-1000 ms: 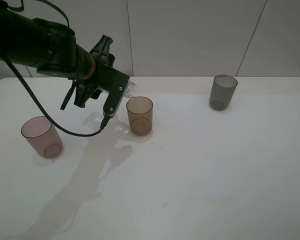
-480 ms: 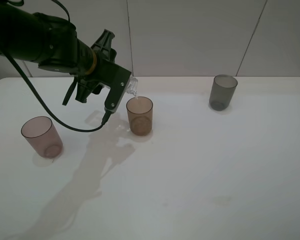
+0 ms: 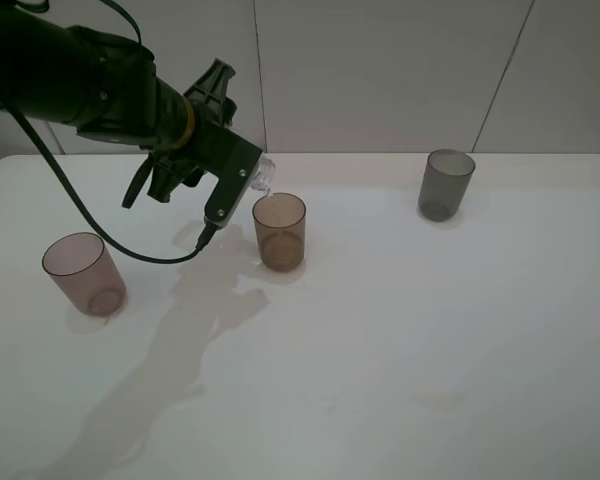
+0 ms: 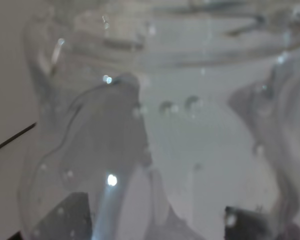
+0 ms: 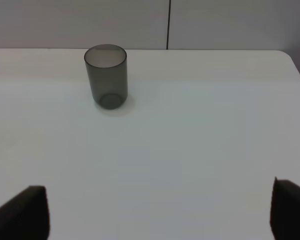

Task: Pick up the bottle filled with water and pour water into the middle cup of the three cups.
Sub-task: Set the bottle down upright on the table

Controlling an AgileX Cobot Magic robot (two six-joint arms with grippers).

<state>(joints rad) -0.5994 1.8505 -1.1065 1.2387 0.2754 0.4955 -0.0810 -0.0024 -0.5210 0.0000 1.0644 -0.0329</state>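
Note:
The clear bottle [image 3: 261, 177] is tilted, its open neck pointing down over the near-left rim of the amber-brown middle cup [image 3: 280, 232]. My left gripper [image 3: 246, 180] is shut on the bottle, and its black body hides most of the bottle in the exterior high view. The bottle [image 4: 160, 130] fills the left wrist view as blurred clear plastic with droplets inside. The pinkish mauve cup [image 3: 84, 274] stands at the left and the smoky grey cup [image 3: 446, 184] at the far right. My right gripper [image 5: 157, 215] is open over bare table, well short of the grey cup [image 5: 106, 76].
The white table [image 3: 400, 340] carries only the three cups. A black cable [image 3: 130, 250] hangs from the left arm down to near the tabletop between the mauve cup and the middle cup. A pale wall stands behind the table's far edge.
The left gripper has risen slightly and carried the bottle's neck a little closer over the middle cup's rim. The cups have not moved.

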